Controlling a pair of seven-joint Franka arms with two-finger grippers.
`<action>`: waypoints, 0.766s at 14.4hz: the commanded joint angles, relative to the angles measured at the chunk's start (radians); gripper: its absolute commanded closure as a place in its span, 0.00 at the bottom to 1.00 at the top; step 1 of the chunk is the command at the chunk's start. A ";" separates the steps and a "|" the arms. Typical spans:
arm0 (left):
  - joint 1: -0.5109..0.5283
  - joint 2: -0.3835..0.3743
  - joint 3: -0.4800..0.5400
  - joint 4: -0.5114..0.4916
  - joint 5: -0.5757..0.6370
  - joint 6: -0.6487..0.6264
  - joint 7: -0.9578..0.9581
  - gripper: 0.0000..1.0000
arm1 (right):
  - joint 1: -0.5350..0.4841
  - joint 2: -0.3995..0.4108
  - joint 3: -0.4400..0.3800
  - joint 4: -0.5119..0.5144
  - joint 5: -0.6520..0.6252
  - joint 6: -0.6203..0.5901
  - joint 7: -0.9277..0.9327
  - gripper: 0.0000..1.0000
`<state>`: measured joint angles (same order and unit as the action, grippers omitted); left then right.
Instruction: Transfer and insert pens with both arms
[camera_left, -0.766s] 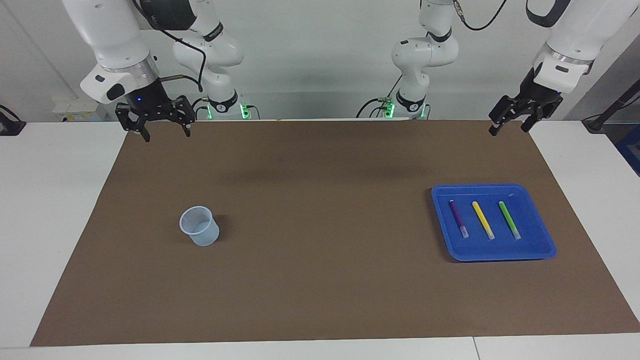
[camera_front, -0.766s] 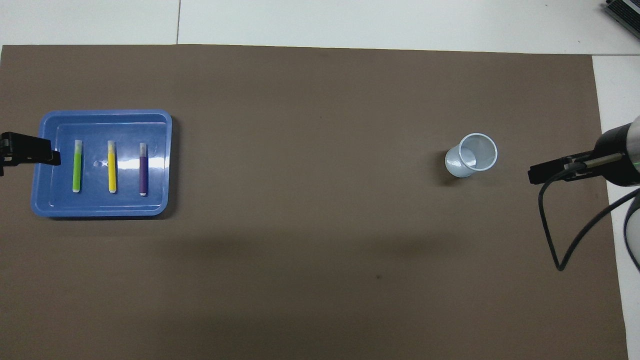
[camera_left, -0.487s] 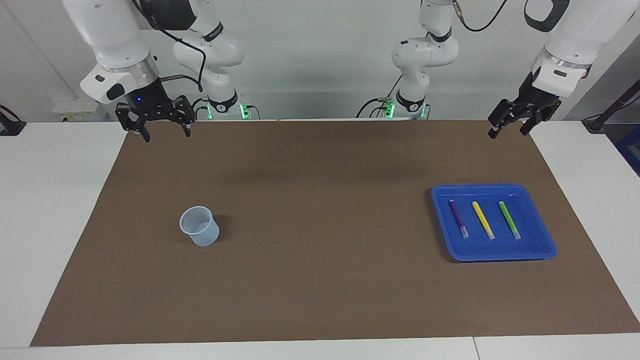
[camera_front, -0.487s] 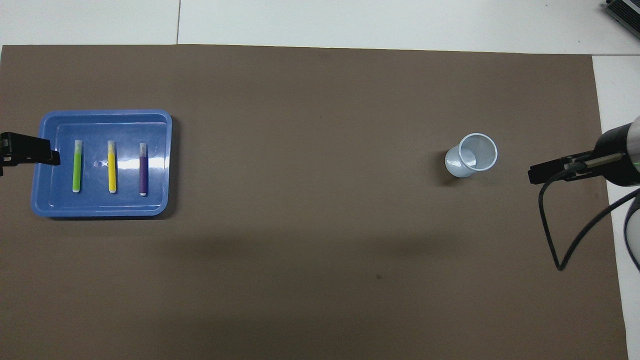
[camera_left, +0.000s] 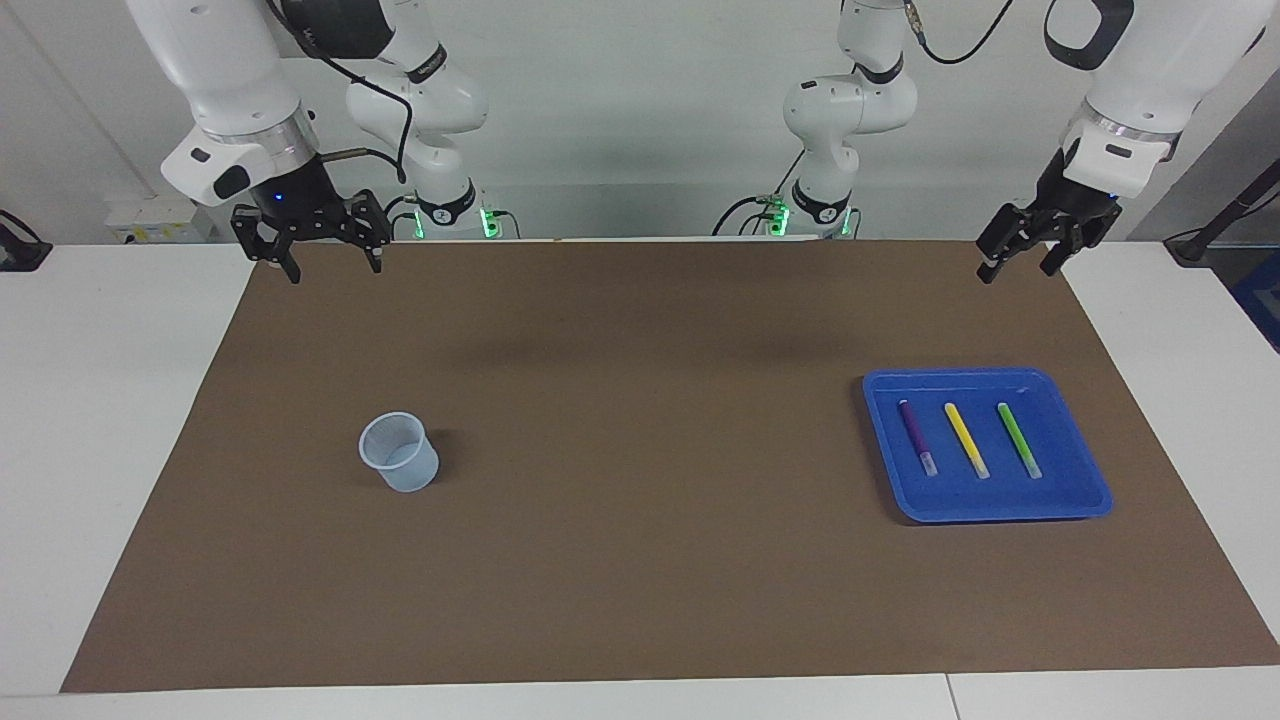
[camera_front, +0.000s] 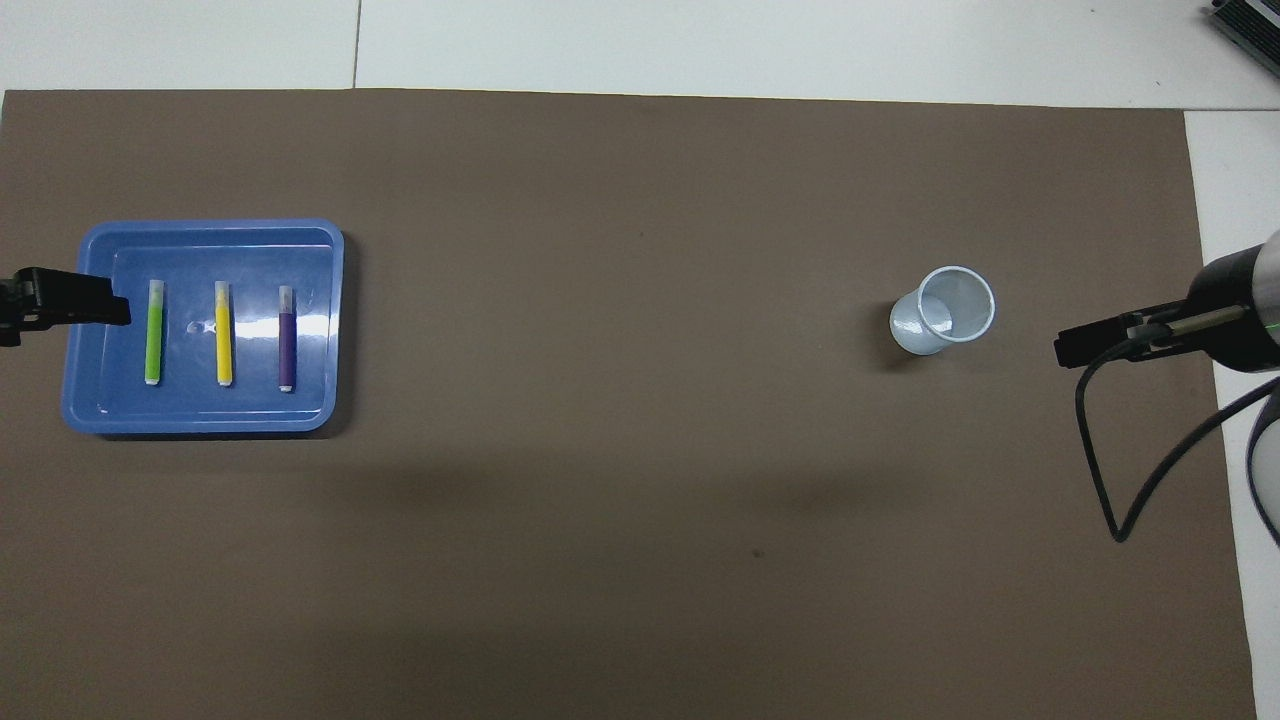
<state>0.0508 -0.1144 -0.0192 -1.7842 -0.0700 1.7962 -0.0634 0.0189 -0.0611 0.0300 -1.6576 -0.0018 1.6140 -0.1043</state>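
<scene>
- Blue tray (camera_left: 1090, 495) (toward the left arm's end of the table): holds three marker pens lying side by side and apart, none yet lifted. Green pen (camera_left: 1019, 440) lies closest to the table's end, yellow pen (camera_left: 966, 439) in the middle, purple pen (camera_left: 917, 436) toward the table's centre.
- Long axes: all three pens run roughly parallel, each pointing away from the robots, with the pale cap end farther from them.
- Left gripper (camera_left: 1018, 268): raised over the brown mat's (camera_left: 640, 560) corner nearest the left arm, fingers spread wide, holding nothing. The pens lie forward of it and below; the overhead view shows its tip (camera_front: 75, 308) over the tray's rim beside the green pen (height makes this overlap only apparent).
- Right gripper (camera_left: 333, 270): raised over the mat's edge at the right arm's end, fingers wide, empty; this arm waits. The pale plastic cup (camera_left: 399, 465) stands upright, forward of it.
- Deciding relation: the left arm is much the nearer to the pens, the right to the cup; a grasp would probably close across a pen's barrel.
- Change from the earlier frame: the left gripper has shifted slightly; pens, tray, cup and right gripper are unchanged.
</scene>
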 joint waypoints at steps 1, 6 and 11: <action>0.035 -0.077 -0.001 -0.135 0.012 0.089 0.083 0.00 | -0.007 -0.025 0.007 -0.004 0.023 -0.002 0.012 0.00; 0.041 -0.091 0.001 -0.164 0.012 0.106 0.091 0.00 | -0.005 -0.028 0.011 -0.010 0.025 -0.002 0.012 0.00; 0.070 -0.064 -0.001 -0.159 0.012 0.112 0.100 0.00 | 0.001 -0.034 0.030 -0.010 0.025 -0.006 0.003 0.00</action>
<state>0.0974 -0.1708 -0.0169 -1.9155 -0.0697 1.8730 0.0127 0.0209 -0.0737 0.0434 -1.6554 -0.0015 1.6140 -0.1043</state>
